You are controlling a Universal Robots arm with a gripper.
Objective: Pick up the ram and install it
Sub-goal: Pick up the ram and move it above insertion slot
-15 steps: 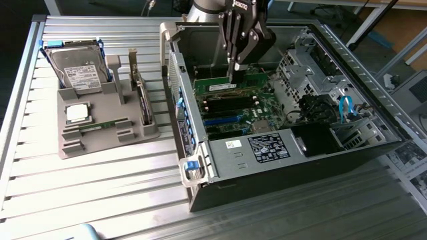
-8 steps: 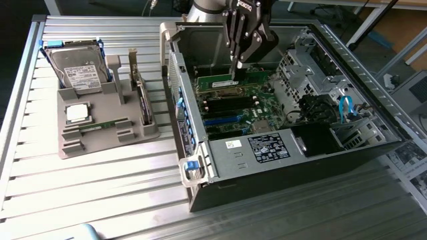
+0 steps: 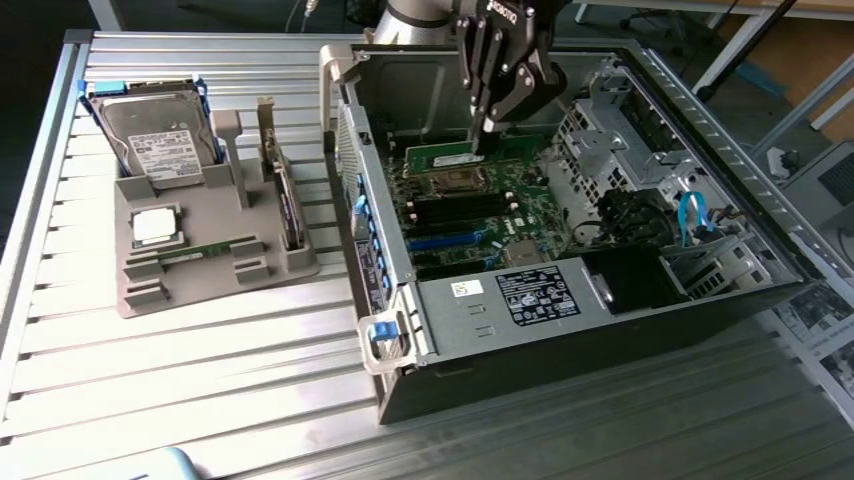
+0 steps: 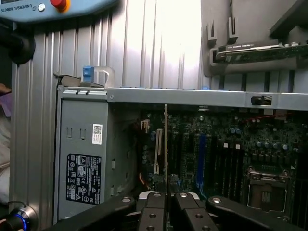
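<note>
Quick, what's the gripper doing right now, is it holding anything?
Gripper: closed, holding the ram between its fingers.

Soft, even light falls on the slatted metal table [image 3: 200, 340] in the exterior view. It is palest toward the upper left of the frame, with a mild sheen along the slats and no hard shadows. The open computer case [image 3: 414, 85] is dimmer inside, sinking to near black at its lower right. In the wrist view, strong white glare washes out the table slats, while the motherboard [image 4: 216, 154] sits in gloom. The ram [image 4: 166, 139] catches light as 1 thin pale edge, and the gripper [image 4: 167, 197] shows dull highlights on black.
</note>
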